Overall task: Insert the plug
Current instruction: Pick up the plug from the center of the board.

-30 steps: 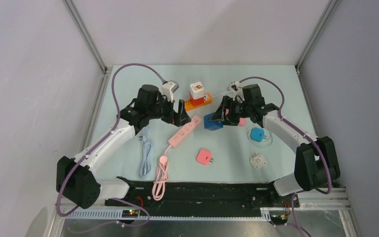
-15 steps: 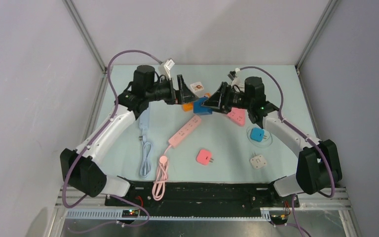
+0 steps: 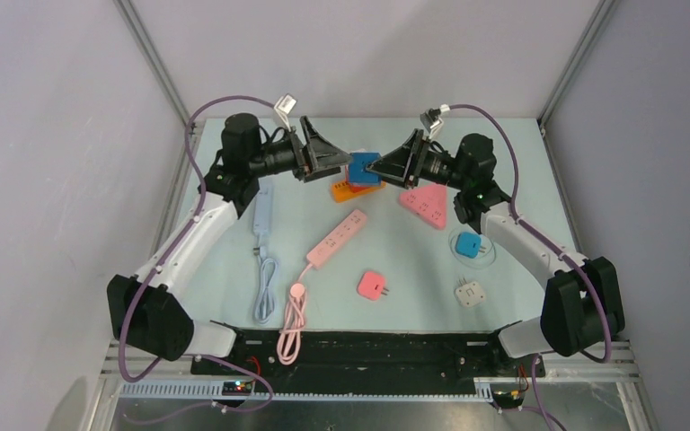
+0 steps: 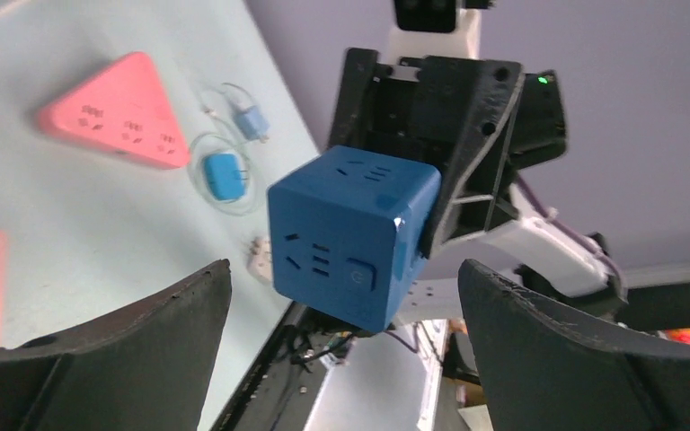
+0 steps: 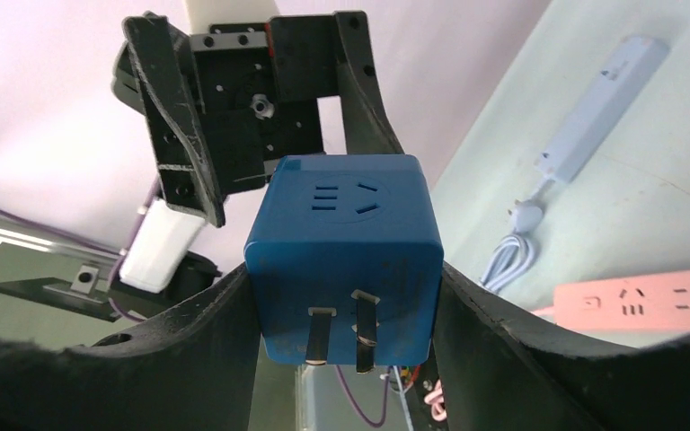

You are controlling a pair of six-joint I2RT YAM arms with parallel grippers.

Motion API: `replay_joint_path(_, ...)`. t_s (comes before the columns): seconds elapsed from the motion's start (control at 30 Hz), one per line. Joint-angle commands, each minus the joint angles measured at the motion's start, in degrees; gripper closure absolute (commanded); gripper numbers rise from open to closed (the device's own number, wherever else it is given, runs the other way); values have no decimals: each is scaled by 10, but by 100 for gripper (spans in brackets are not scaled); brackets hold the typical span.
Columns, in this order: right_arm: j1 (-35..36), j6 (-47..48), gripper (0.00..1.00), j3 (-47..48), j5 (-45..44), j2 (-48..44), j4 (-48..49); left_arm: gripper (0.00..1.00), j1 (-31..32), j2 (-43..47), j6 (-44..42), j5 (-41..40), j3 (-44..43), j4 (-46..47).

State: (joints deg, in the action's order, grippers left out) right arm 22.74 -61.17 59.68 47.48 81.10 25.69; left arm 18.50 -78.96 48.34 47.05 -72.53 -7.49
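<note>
The right jaws clamp a blue cube plug (image 5: 343, 260) by its sides, prongs toward the wrist, held above the tabletop (image 3: 404, 251). The left jaws stand wide, facing it, the cube just ahead of their tips; a pink power strip (image 3: 336, 239) lies well below them

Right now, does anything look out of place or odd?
The blue cube plug is aloft in the right end effector, its prongs facing back toward that wrist, not outward. The left end effector gapes open opposite it.

Overhead; opposed wrist cams share cube (image 4: 350, 238).
</note>
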Motion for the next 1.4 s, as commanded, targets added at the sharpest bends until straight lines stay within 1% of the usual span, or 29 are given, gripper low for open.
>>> replay_joint_path(0.0, -2, -58, 69, 28, 16, -3, 106, 2, 1, 32, 127, 70, 35, 186)
replay_joint_path(0.13, -2, -108, 69, 27, 14, 8, 141, 3, 4, 44, 91, 74, 40, 191)
replay_joint_path(0.27, 0, -162, 70, 28, 13, 22, 178, 5, 12, 45, 85, 73, 37, 190)
replay_joint_path(0.4, 7, -165, 71, 32, 5, 24, 167, 10, 24, 32, 94, 71, 29, 191)
replay_joint_path(0.57, 7, -169, 71, 33, -7, 24, 158, 20, 32, 28, 96, 72, 37, 191)
replay_joint_path(0.63, 8, -172, 71, 33, -7, 26, 161, 21, 32, 27, 95, 71, 42, 191)
replay_joint_path(0.73, 10, -176, 71, 33, -4, 29, 162, 20, 33, 18, 95, 68, 35, 191)
replay_joint_path(0.9, 16, -174, 71, 33, -1, 31, 162, 16, 34, 3, 93, 45, 38, 191)
replay_joint_path(1.17, 15, -170, 71, 33, 7, 22, 154, 16, 32, -11, 67, 25, 54, 168)
replay_joint_path(1.27, 14, -173, 72, 33, 12, 20, 162, 18, 33, -17, 47, 14, 50, 131)
replay_joint_path(1.37, 12, -168, 76, 33, 16, 15, 157, 20, 31, -26, 8, -8, 36, 77)
